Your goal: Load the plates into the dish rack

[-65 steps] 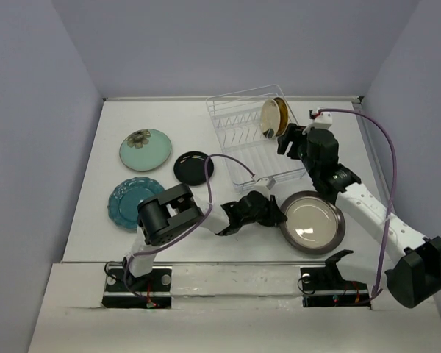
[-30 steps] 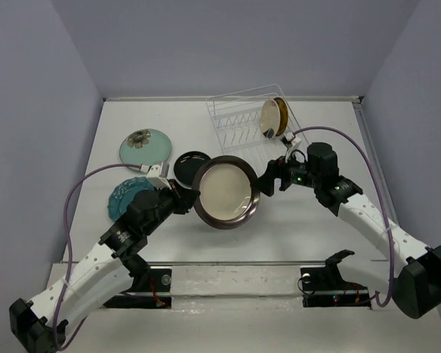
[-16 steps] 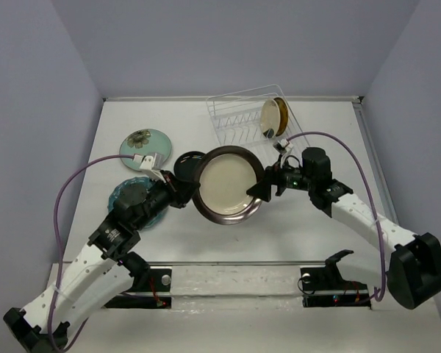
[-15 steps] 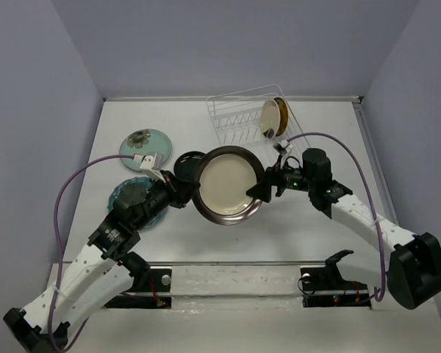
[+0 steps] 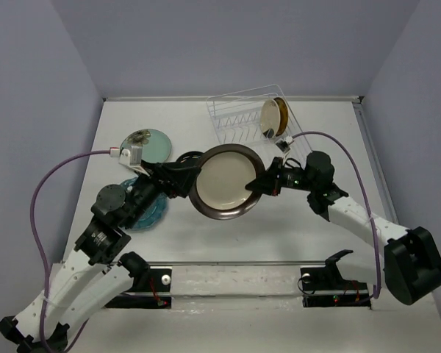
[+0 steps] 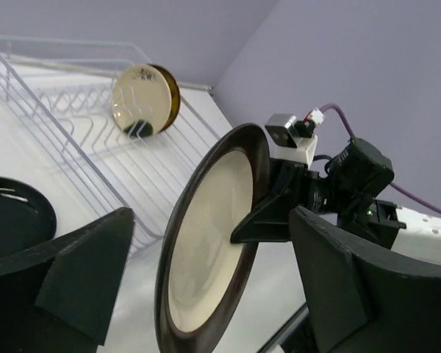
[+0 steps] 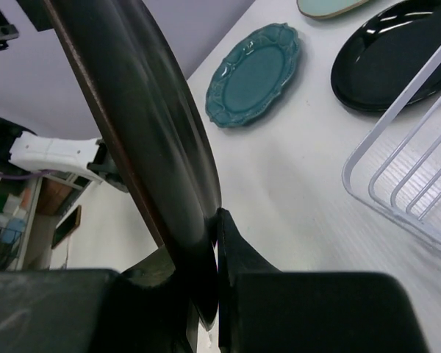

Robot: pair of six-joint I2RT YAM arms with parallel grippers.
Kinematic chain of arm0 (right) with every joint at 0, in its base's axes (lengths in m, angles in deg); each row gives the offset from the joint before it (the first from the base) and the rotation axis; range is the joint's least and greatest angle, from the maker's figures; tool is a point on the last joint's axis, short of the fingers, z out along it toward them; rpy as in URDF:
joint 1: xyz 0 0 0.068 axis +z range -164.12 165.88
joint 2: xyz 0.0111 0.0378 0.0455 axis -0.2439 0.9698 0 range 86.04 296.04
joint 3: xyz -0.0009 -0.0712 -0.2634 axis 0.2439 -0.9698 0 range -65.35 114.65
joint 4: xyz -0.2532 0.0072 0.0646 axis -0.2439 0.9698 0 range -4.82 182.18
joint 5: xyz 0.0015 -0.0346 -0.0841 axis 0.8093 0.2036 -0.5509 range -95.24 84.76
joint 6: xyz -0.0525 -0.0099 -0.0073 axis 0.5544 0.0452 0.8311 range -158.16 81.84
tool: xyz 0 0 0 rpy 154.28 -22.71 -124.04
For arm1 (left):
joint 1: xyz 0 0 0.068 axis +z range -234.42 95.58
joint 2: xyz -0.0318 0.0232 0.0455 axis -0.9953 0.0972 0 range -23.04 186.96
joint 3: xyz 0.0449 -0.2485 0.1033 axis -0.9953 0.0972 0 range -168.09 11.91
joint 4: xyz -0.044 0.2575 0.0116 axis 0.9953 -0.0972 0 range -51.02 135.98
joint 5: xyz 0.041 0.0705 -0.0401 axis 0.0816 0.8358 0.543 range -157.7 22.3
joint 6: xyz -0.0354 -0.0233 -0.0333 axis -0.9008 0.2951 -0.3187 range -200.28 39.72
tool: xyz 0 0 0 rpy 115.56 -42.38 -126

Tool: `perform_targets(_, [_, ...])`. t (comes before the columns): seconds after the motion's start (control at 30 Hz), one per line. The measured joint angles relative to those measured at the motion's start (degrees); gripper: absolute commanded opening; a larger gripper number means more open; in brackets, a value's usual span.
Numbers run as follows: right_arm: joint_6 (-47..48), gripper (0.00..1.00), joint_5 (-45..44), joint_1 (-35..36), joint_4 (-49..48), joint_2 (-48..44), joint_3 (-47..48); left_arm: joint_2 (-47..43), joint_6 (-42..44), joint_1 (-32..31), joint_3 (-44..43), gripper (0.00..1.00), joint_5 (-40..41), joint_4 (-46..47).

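A robot's right gripper (image 5: 259, 184) clamps the right rim of a large dark-rimmed plate (image 5: 226, 182) and holds it in the air above the white table (image 5: 309, 235), just in front of the near end of the wire dish rack (image 5: 228, 125). The plate is tipped up almost on edge, its cream face turned toward the left arm. In the right wrist view the fingers (image 7: 239, 265) pinch the dark rim tightly, with no gap showing.

The left gripper (image 5: 187, 179) is at the plate's opposite edge with its jaws spread wide. In the left wrist view the two black fingers (image 6: 88, 272) stand far apart and the plate's rim sits between them, with open space on either side. It grips nothing.

In the far right corner of the rack a cream-faced dish with an amber edge (image 5: 273, 118) stands upright among the prongs. It bears a dark smudge.

Three more plates lie flat on the table to the left of the rack. They are a pale green one with a floral mark (image 5: 151, 143), a glossy black one (image 7: 397, 51) partly hidden behind the left gripper, and a scalloped teal one (image 7: 253, 73) partly under the left arm.
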Motion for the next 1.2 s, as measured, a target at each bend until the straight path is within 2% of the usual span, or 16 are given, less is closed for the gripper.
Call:
perform_targets(0.13, [0.11, 0.07, -5.62, -1.2, 5.99, 0.02, 6.14, -0.52, 4.9, 0.0, -4.07, 0.99, 5.05, -2.23])
perform_targets(0.27, [2.84, 0.07, -17.07, -2.4, 15.26, 0.37, 17.35, -2.62, 10.86, 0.0, -6.19, 0.99, 11.89, -5.68])
perform_targets(0.33, [6.27, 0.07, -28.87, -2.86, 22.08, 1.57, 26.34, -4.26, 13.6, 0.0, -5.81, 0.99, 15.67, -6.91])
perform_targets(0.4, [7.61, 0.07, -33.75, -3.13, 23.71, 2.19, 29.49, -6.34, 15.52, 0.0, -3.43, 0.99, 18.75, -7.1])
perform_targets(0.43, [9.4, 0.07, -39.5, -3.28, 26.01, 3.04, 32.68, -7.02, 15.96, 0.02, -2.19, 0.99, 19.37, -7.02])
perform_targets(0.53, [13.64, 0.07, -50.66, -3.43, 29.4, 5.44, 37.46, -7.65, 17.66, 0.07, 1.6, 0.99, 20.81, -8.76])
perform_targets(0.7, [20.06, 0.07, -66.88, -3.72, 34.01, 13.03, 42.18, -5.92, 19.04, 0.09, 2.86, 0.99, 20.02, -9.81])
perform_targets(0.87, [23.08, 0.07, -74.1, -3.85, 37.11, 20.41, 44.04, -5.62, 19.15, 0.37, 2.86, 0.99, 18.23, -9.75])
perform_targets(1.2, [25.64, 0.07, -78.97, -3.61, 39.47, 29.77, 49.31, -3.34, 19.1, 2.84, 2.86, 0.99, 13.38, -8.92])
